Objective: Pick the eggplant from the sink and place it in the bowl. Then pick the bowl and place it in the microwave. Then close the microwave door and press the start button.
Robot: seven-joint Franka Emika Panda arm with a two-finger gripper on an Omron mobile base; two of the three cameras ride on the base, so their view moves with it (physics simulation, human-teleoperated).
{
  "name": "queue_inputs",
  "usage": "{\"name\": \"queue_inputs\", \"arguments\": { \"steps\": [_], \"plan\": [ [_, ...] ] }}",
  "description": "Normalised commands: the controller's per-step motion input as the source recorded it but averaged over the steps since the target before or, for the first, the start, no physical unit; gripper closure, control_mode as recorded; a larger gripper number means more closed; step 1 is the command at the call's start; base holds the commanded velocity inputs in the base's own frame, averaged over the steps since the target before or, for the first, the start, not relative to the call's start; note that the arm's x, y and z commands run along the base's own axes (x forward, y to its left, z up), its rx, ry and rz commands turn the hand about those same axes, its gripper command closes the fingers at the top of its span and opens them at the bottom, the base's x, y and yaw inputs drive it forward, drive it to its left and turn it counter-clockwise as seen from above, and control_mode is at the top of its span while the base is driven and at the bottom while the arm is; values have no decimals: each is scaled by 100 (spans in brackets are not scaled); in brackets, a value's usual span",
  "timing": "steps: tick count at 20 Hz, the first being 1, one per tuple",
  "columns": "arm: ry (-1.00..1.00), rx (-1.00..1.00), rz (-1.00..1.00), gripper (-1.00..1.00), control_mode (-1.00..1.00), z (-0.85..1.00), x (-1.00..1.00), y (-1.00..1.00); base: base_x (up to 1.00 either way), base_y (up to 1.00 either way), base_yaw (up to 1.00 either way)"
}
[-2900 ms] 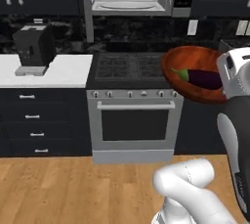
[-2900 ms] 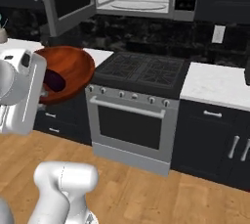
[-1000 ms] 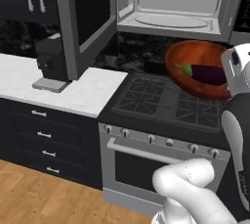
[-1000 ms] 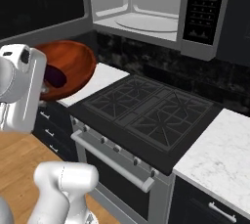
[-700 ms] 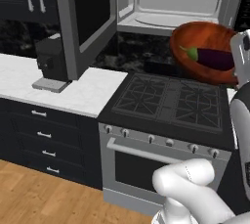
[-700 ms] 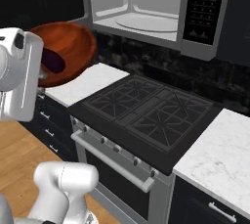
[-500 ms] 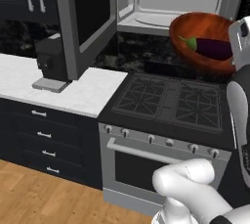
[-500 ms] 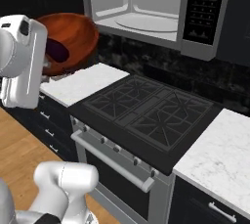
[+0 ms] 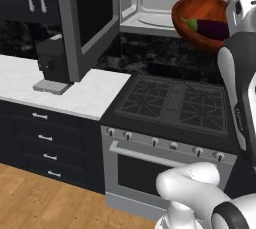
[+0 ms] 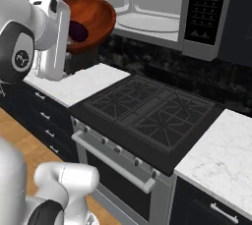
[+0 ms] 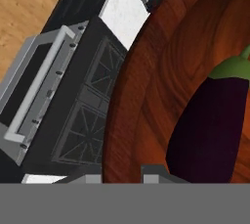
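The gripper (image 11: 122,171) pinches the rim of the bowl (image 9: 200,15). Inside, the eggplant (image 9: 209,27) lies with its long axis from 10 to 4 o'clock, its green stem pointing to 10 o'clock in the left base view.

No legible text, brand or number can be made out. Small pale markings are seen on the keypad of the microwave control panel (image 10: 203,6), to the right of the open cavity, but they are too small and blurred to be read. A round emblem is carried on the arm's dark joint cap (image 10: 21,58); no letters can be read in it.
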Motion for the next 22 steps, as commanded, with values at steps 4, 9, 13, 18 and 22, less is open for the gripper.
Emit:
{"name": "queue_inputs", "arguments": {
  "steps": [4,9,13,18,22],
  "plan": [
    [-2,0,0,100,-100,0,81,-35,0,0,0],
    [-4,0,-1,100,-100,0,73,-28,0,0,0],
    [0,0,-4,100,-100,2,69,-15,0,0,0],
    [5,0,-2,100,-100,1,80,-15,0,0,0],
    [2,0,-1,100,-100,4,72,-24,0,0,0]
  ]
}}
